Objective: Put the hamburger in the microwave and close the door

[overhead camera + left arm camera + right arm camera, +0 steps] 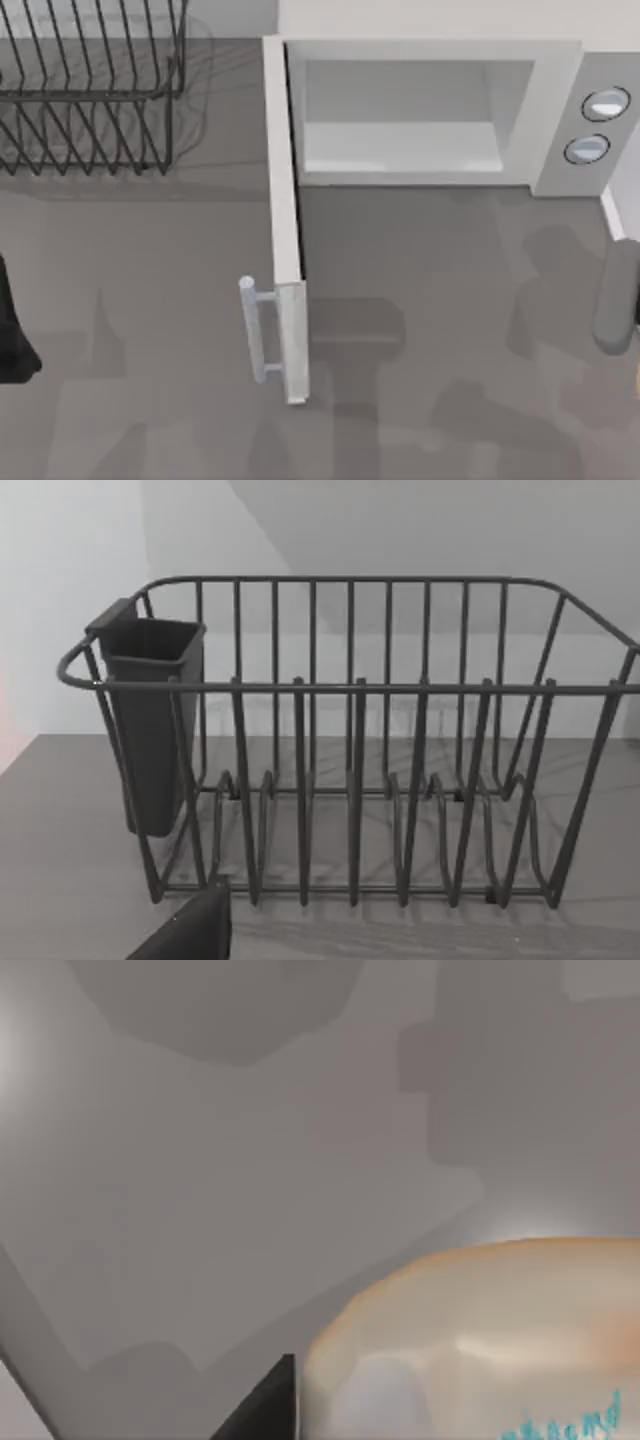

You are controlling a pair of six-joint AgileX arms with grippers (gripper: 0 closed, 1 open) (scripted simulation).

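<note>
Cream-orange hamburger point(480, 1340) sits right beside the right gripper — grip state not discernible. Microwave point(555, 120) stands with door point(285, 230) wide open; approach the cavity low, clear of the door edge.

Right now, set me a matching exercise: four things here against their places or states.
Things:
1. door
2. dish rack
3. microwave
4. hamburger

Places or states:
A. close under the right wrist camera
B. swung open, handle toward the top view's left
C. back left of the table
D. cavity bare, two dials on its right panel

Pairs: 1-B, 2-C, 3-D, 4-A
</note>
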